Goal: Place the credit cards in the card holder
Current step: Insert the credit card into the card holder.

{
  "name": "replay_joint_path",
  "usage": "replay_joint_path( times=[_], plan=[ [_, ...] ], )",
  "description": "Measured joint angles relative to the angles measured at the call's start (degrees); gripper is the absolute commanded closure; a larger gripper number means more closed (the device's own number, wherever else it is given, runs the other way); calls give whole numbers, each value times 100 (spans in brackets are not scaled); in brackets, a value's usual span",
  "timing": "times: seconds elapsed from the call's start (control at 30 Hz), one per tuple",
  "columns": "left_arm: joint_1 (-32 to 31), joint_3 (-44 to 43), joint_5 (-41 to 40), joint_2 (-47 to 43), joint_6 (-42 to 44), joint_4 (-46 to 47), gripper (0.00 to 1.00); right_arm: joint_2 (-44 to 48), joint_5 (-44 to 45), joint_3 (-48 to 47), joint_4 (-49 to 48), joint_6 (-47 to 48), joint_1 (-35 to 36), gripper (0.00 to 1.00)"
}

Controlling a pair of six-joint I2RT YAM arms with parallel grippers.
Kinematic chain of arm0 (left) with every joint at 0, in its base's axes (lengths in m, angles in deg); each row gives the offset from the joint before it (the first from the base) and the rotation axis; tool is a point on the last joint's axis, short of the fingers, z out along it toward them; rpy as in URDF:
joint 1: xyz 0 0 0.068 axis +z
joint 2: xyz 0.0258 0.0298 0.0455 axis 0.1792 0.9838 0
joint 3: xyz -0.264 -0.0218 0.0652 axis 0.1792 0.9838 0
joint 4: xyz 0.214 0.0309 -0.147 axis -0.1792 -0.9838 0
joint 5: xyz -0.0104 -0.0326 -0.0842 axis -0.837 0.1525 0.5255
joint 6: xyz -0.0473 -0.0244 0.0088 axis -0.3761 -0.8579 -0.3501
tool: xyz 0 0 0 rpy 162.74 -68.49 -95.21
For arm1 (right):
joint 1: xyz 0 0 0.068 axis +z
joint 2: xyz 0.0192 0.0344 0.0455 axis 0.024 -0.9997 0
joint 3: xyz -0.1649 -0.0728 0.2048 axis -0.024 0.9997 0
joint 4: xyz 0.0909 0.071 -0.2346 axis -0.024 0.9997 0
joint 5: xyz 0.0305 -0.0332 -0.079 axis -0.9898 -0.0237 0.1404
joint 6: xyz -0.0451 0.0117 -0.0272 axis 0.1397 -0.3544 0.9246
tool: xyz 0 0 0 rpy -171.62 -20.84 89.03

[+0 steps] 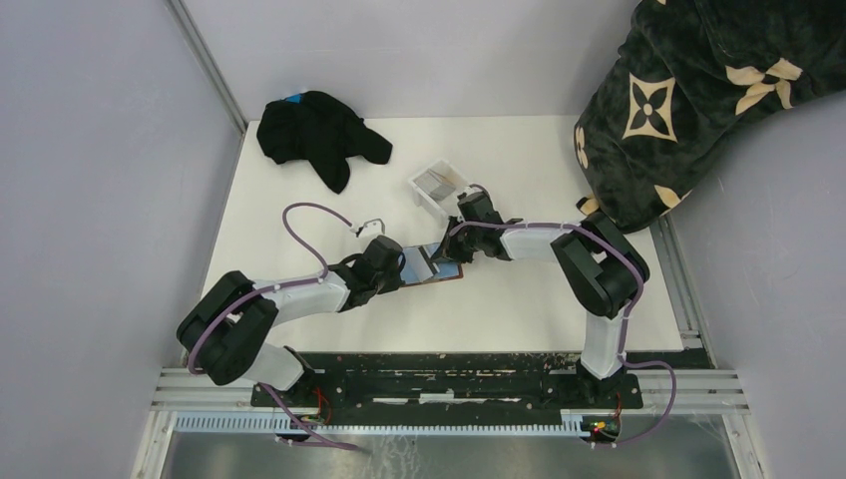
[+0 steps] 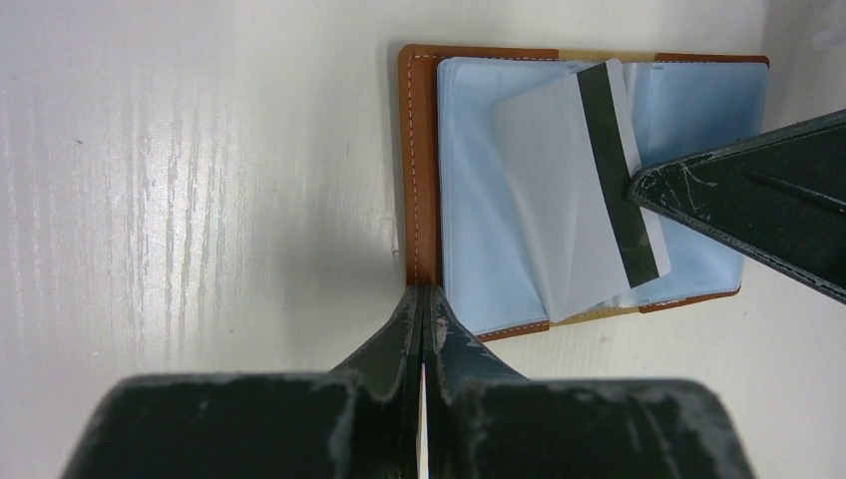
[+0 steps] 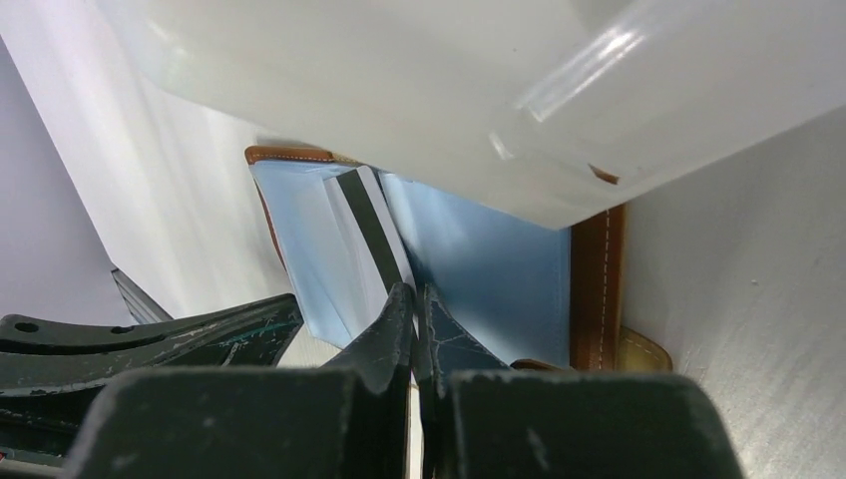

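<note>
The brown leather card holder (image 2: 421, 170) lies open on the white table, its light blue inner sleeves facing up; it also shows in the top view (image 1: 435, 265) and the right wrist view (image 3: 597, 289). My left gripper (image 2: 424, 295) is shut, its tips pressing on the holder's brown left edge. My right gripper (image 3: 414, 295) is shut on a greyish-white credit card with a black stripe (image 2: 574, 190), which lies slanted over the sleeves, its far end partly in a sleeve. The card also shows in the right wrist view (image 3: 371, 225). More cards sit in the clear tray (image 1: 439, 184).
A black cloth (image 1: 317, 133) lies at the back left. A dark patterned blanket (image 1: 698, 90) hangs over the back right corner. Grey walls close in the left and back sides. The clear tray's underside (image 3: 399, 90) fills the top of the right wrist view.
</note>
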Motion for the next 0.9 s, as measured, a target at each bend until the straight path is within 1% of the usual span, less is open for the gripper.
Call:
replay_joint_path(
  times=[0.4,0.9],
  plan=[
    [9,-101,70,138,0,90,97,247,452,476,-544,-398,15,99],
    [11,-153,90,179,9,50,97,262,1239,457,-660,-498,446,99]
  ],
)
